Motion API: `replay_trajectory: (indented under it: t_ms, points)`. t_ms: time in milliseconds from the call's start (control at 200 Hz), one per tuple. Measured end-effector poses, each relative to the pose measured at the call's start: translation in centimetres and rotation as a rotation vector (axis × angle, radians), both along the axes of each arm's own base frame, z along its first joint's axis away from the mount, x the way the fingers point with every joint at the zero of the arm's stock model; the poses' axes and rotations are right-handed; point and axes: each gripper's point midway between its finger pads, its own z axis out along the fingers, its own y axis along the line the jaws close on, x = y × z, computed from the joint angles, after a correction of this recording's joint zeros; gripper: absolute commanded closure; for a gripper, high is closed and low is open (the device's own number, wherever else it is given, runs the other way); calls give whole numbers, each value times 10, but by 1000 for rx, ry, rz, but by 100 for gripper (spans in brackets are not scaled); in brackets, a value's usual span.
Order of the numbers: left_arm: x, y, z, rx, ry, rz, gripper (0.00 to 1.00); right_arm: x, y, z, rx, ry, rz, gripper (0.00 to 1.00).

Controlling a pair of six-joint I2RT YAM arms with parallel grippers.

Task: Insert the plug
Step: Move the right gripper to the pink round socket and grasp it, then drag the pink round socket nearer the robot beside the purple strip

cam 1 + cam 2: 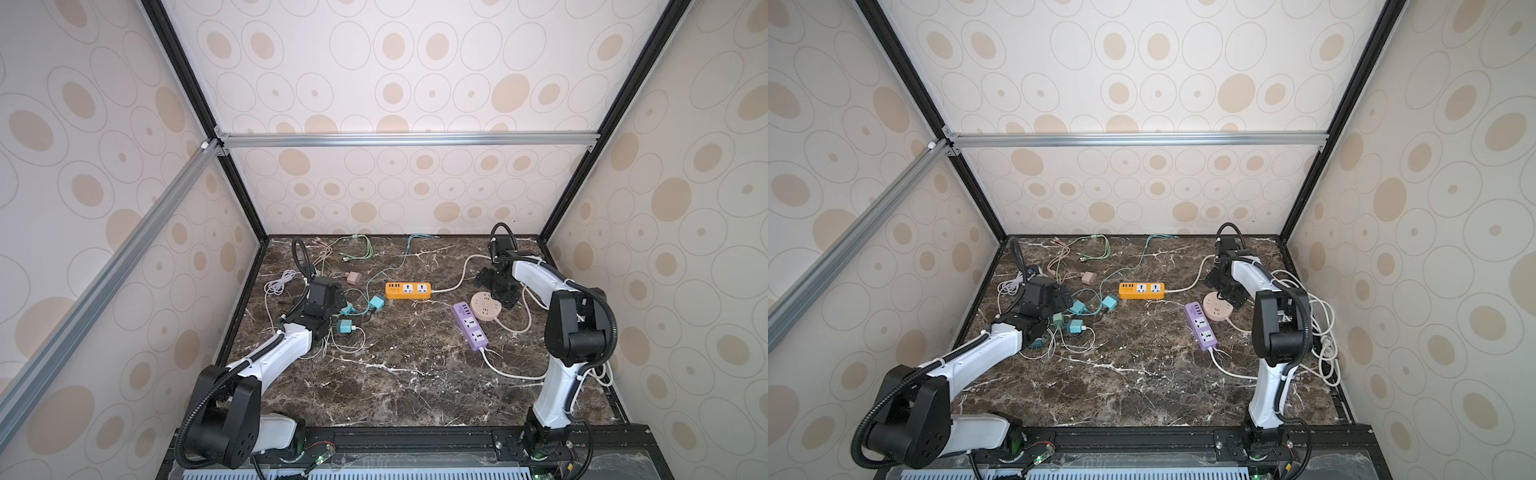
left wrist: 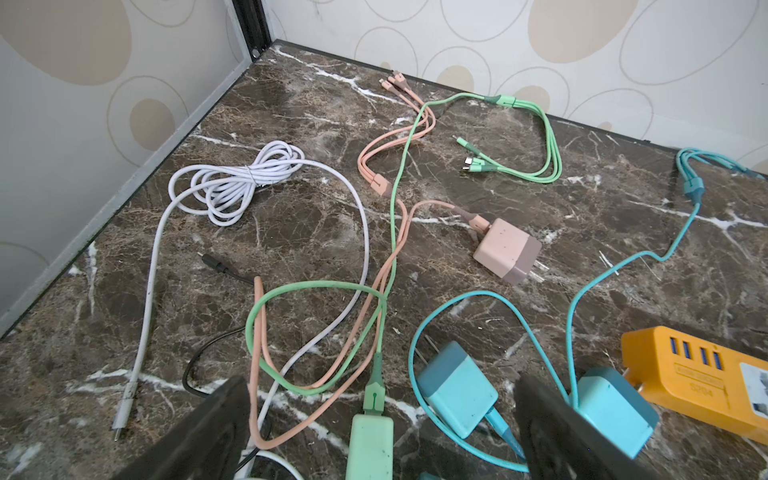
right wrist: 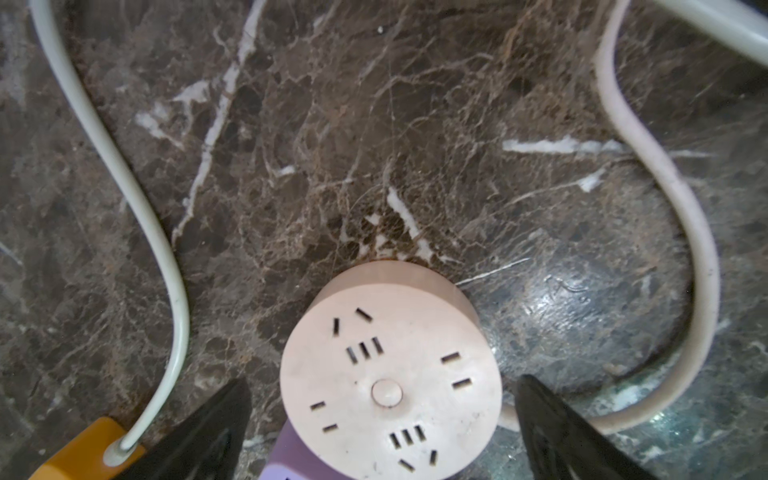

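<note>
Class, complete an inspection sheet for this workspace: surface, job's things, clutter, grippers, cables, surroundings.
Surface: dark marble tabletop, white veins.
Job's things: orange power strip, purple power strip, round pink socket, sockets look empty; teal chargers and pink charger lying loose.
Clutter: nothing seen.
Grippers: left gripper open above chargers; right gripper open above that socket.
Cables: white coiled cable; green lead crosses pink lead.
Surroundings: patterned walls, aluminium frame.
</note>
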Motion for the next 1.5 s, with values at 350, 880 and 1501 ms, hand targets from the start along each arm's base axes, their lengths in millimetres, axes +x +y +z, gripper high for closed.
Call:
replay_trajectory:
  t_ms: [350,880,1501]
  points:
    - [0,2,-2,9,5,10,2,4,-16,-25,53,20,-12,1]
    - [-3,3,-10,18,30,11,2,-43,43,-42,137,81,120,1]
    - [-4,3,-12,19,34,11,2,-90,178,-42,166,114,306,1]
